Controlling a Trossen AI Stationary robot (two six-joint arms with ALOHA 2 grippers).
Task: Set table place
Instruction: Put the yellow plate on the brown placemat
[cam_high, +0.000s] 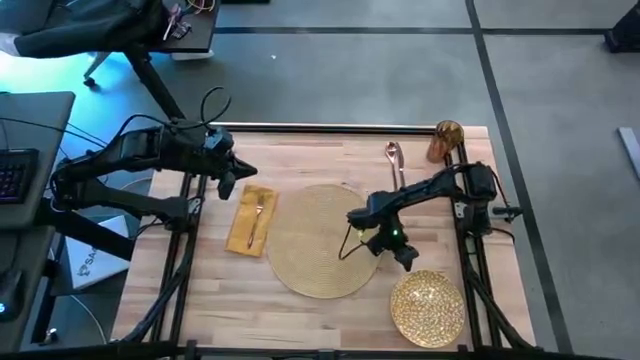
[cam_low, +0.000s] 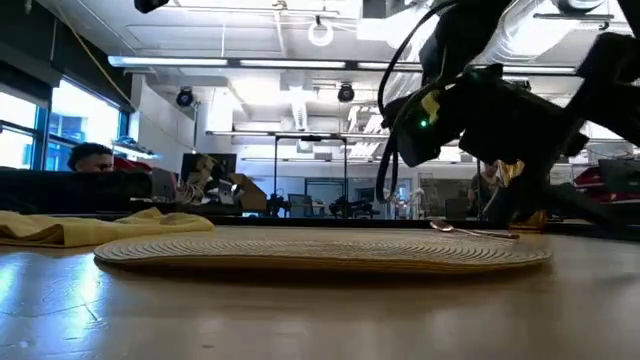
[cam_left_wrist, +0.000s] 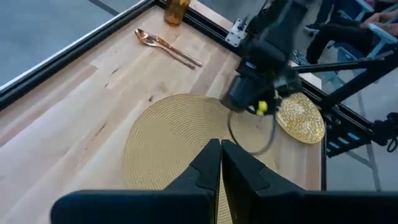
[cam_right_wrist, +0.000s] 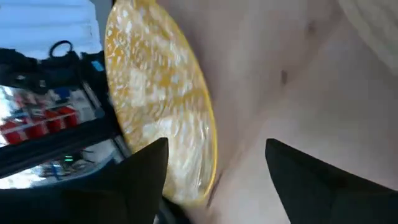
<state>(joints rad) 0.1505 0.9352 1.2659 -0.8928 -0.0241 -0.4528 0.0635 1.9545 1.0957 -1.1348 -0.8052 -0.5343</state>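
Observation:
The round tan placemat (cam_high: 322, 240) lies in the middle of the table (cam_high: 200, 300). Left of it, the mustard napkin (cam_high: 250, 222) lies flat with a copper fork (cam_high: 257, 215) on top. The gold plate (cam_high: 428, 306) rests flat near the front right. A copper spoon (cam_high: 394, 160) lies at the far side, just right of centre, and the amber glass (cam_high: 445, 141) stands at the far right. My right gripper (cam_high: 407, 260) hovers open between the placemat's right rim and the plate (cam_right_wrist: 158, 93), touching nothing. My left gripper (cam_left_wrist: 221, 149) is shut and empty above the napkin's far end.
The black frame rails (cam_high: 470, 260) of both arm mounts run along the table's left and right sides. Bare wood (cam_high: 250, 310) shows along the near edge in front of the placemat and at the far side (cam_high: 320, 160).

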